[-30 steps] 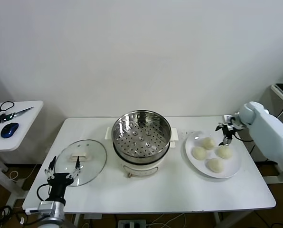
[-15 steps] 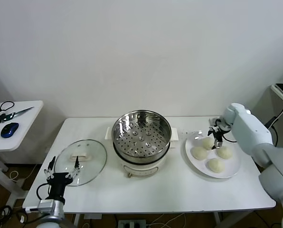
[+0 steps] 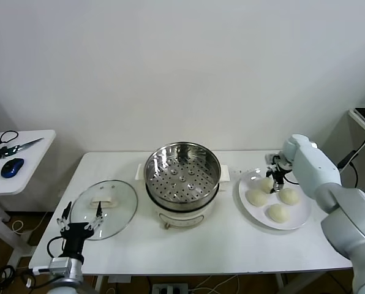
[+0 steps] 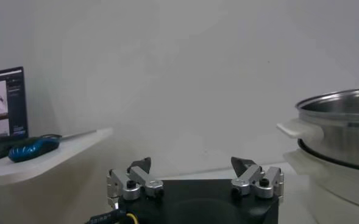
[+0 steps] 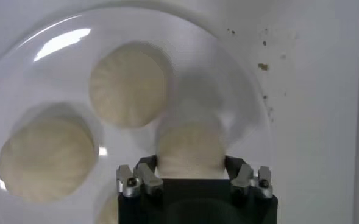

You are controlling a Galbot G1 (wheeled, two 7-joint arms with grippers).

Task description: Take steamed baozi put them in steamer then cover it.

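Now we have our right gripper [image 5: 191, 178] spread open astride the first baozi [image 5: 189, 150] on the plate [image 3: 300, 215]. Next it must close gently, then lift toward the steamer [image 3: 182, 176] (our left gripper [image 4: 195, 178] waits open beside the cover [image 3: 105, 208])

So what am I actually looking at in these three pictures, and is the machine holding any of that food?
It is a two-armed robot at a white table. The wide picture comes from a camera on its head; the other two come from cameras on its wrists, looking past the fingers.

In the middle stands a steel steamer, with nothing in it. Its glass cover lies flat on the table toward the robot's left. A white plate toward its right carries four steamed baozi.

The right gripper is over the plate, its open fingers either side of the farthest bun, which still sits on the plate, so nothing is held yet. The left gripper waits, open and empty, at the table's near edge beside the cover.
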